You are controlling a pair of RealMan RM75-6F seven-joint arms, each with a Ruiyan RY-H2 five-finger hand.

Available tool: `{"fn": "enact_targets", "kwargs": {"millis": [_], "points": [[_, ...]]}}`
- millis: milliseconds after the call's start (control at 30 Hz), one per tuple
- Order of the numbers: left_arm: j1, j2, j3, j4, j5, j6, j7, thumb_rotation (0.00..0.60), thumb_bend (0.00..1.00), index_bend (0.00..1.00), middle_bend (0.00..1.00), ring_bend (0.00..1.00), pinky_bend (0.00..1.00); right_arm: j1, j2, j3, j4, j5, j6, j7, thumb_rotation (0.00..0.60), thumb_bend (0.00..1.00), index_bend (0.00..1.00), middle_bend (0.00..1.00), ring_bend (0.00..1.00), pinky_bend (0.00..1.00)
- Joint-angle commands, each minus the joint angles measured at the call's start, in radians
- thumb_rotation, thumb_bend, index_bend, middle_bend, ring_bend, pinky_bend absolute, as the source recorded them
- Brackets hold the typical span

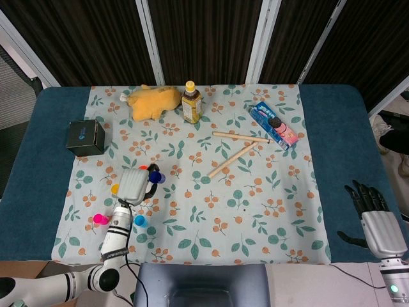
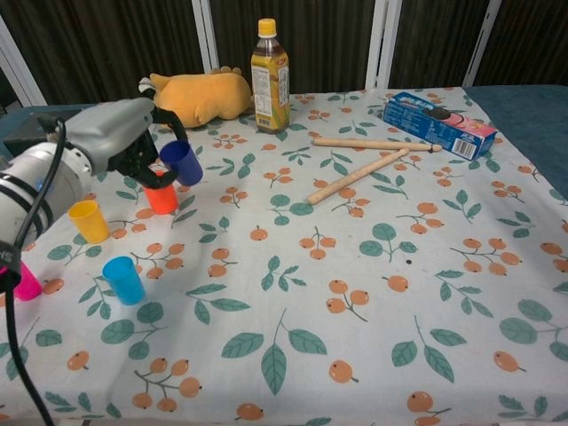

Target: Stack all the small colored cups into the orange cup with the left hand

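Note:
My left hand (image 2: 120, 133) holds the dark blue cup (image 2: 182, 162) in the air, tilted, just above and right of the orange cup (image 2: 161, 197), which stands on the cloth. In the head view the left hand (image 1: 134, 184) covers most of the orange cup (image 1: 153, 167), and the dark blue cup (image 1: 156, 177) shows at its fingertips. The yellow cup (image 2: 89, 220), the light blue cup (image 2: 122, 279) and the pink cup (image 2: 22, 282) stand apart near the front left. My right hand (image 1: 377, 220) hangs empty over the table's front right corner, fingers spread.
At the back stand a yellow plush toy (image 2: 200, 96) and a tea bottle (image 2: 271, 67). A black box (image 1: 85, 137) sits at the left. Two wooden sticks (image 2: 359, 175) and a blue cookie packet (image 2: 441, 122) lie at the back right.

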State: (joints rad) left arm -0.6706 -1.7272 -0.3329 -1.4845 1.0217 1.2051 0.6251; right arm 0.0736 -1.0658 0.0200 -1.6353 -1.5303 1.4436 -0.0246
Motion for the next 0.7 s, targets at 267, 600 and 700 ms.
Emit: {"fn": "enact_targets", "kwargs": {"millis": [267,600,700], "points": [[-0.057,-0.025,-0.034,0.153,-0.076,-0.022,0.02,0.6,0.37,0.6,1.0,1.0,1.0,-0.002,0.008,-0.003,-0.003,-0.004,0.0,0.013,0.6,0.14,0.0,0.0,0.0,0.0],[-0.059,-0.012,-0.007,0.176,-0.101,-0.039,0.032,0.6,0.37,0.6,1.0,1.0,1.0,0.003,0.017,-0.01,-0.007,-0.009,-0.015,0.023,0.6,0.14,0.0,0.0,0.0,0.0],[-0.058,-0.01,-0.003,0.173,-0.102,-0.039,0.032,0.6,0.37,0.6,1.0,1.0,1.0,0.004,0.017,-0.011,-0.007,-0.01,-0.018,0.023,0.6,0.14,0.0,0.0,0.0,0.0]]}}
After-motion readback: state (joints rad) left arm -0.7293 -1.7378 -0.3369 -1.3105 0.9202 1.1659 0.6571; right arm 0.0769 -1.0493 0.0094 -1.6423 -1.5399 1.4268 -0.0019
